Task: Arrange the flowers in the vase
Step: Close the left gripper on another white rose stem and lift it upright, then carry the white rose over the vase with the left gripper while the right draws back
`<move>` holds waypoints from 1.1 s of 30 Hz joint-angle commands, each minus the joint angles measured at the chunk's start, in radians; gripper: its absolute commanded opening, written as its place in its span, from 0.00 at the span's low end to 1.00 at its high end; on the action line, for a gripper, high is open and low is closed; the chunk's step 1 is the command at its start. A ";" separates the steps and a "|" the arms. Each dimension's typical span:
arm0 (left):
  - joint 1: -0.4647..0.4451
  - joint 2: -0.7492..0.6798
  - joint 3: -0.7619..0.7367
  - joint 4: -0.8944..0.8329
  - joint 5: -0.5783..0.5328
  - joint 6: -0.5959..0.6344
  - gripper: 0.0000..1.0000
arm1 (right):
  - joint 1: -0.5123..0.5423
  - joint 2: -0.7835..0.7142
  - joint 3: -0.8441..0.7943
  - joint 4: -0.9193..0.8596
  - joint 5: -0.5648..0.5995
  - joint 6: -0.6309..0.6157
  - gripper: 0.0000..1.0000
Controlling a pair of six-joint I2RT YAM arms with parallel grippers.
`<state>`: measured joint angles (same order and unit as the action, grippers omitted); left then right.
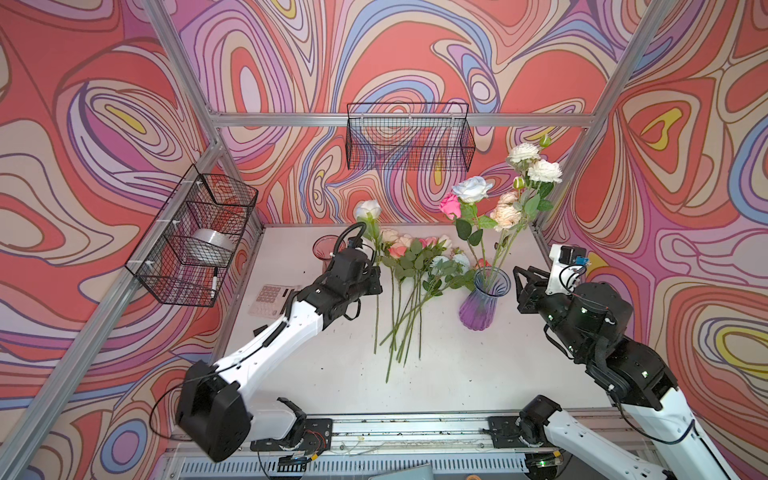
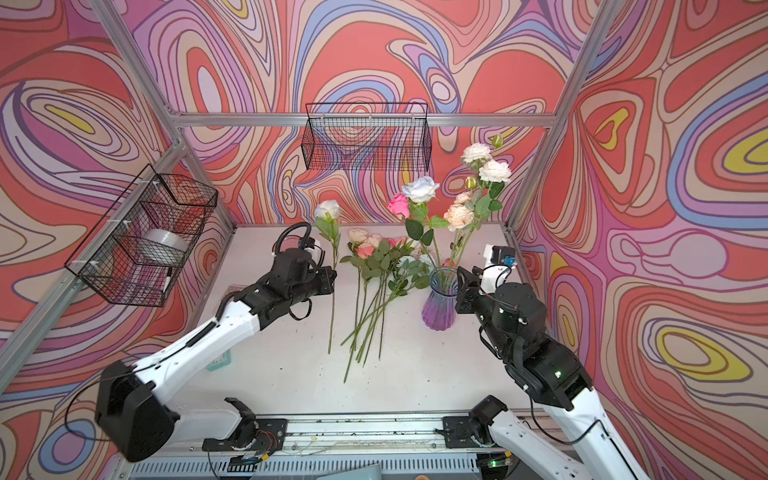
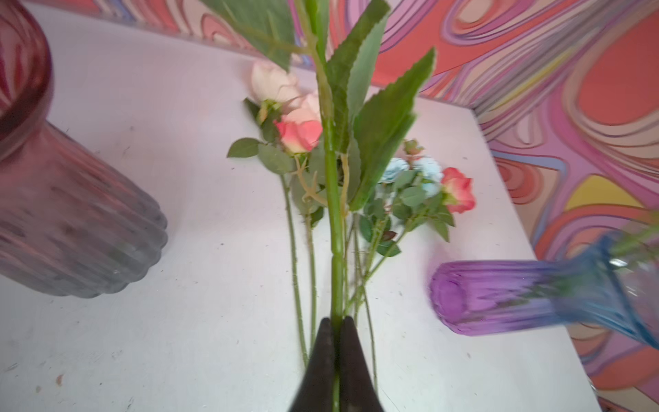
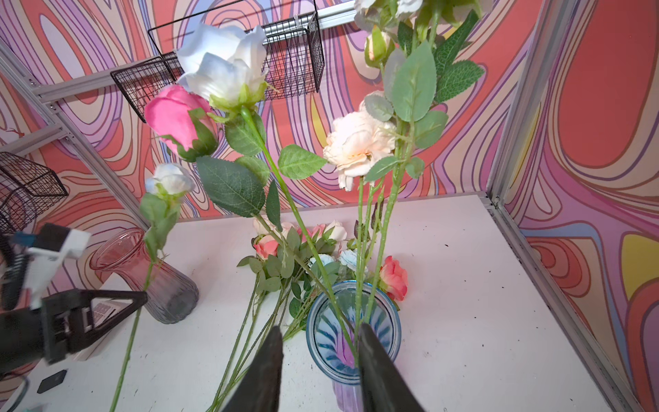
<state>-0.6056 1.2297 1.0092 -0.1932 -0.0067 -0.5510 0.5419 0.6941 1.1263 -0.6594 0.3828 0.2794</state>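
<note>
Now you are pinching the white rose stem (image 3: 333, 214) shut in the left gripper (image 3: 335, 323) beside the loose flowers (image 1: 409, 259); keep it upright while steering toward the vase (image 1: 484, 301), right gripper (image 4: 321, 327) hovering part-open, empty, beside it.

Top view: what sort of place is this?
Likely a robot test cell: an aluminium frame with swirl walls boxes in the white table, and a left arm and right arm stand at its front edge.

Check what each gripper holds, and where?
The left gripper pinches the white rose mid-stem, below its leaves. The right gripper, open near the vase, holds nothing.
</note>
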 commanded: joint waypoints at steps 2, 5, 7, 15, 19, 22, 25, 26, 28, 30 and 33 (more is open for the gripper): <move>-0.100 -0.176 -0.102 0.247 0.026 0.145 0.00 | -0.004 -0.021 -0.008 0.024 0.055 0.011 0.36; -0.188 -0.236 -0.126 0.398 0.071 0.248 0.00 | -0.004 -0.025 -0.036 0.039 0.128 0.025 0.35; -0.250 -0.213 -0.084 0.470 0.094 0.329 0.00 | -0.005 -0.026 -0.062 0.044 0.194 0.050 0.35; -0.371 0.099 0.199 0.770 0.222 0.419 0.00 | -0.004 -0.128 -0.143 0.081 0.455 0.154 0.33; -0.376 0.301 0.352 0.965 0.224 0.336 0.00 | -0.004 -0.204 -0.154 0.166 0.523 0.140 0.33; -0.395 0.419 0.484 0.968 0.241 0.335 0.00 | -0.004 -0.204 -0.137 0.180 0.549 0.116 0.33; -0.405 0.528 0.589 0.972 0.233 0.330 0.00 | -0.004 -0.208 -0.142 0.188 0.543 0.108 0.33; -0.405 0.556 0.617 0.970 0.242 0.329 0.00 | -0.005 -0.212 -0.147 0.191 0.540 0.104 0.33; -0.410 0.609 0.678 0.934 0.243 0.351 0.00 | -0.005 -0.221 -0.154 0.190 0.532 0.102 0.33; -0.410 0.654 0.709 0.930 0.235 0.360 0.00 | -0.004 -0.229 -0.156 0.187 0.523 0.099 0.33; -0.410 0.719 0.766 0.902 0.229 0.376 0.00 | -0.004 -0.242 -0.166 0.193 0.514 0.094 0.32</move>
<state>-1.0138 1.9118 1.7206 0.6842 0.2169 -0.2050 0.5415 0.4698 0.9775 -0.4786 0.8970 0.3889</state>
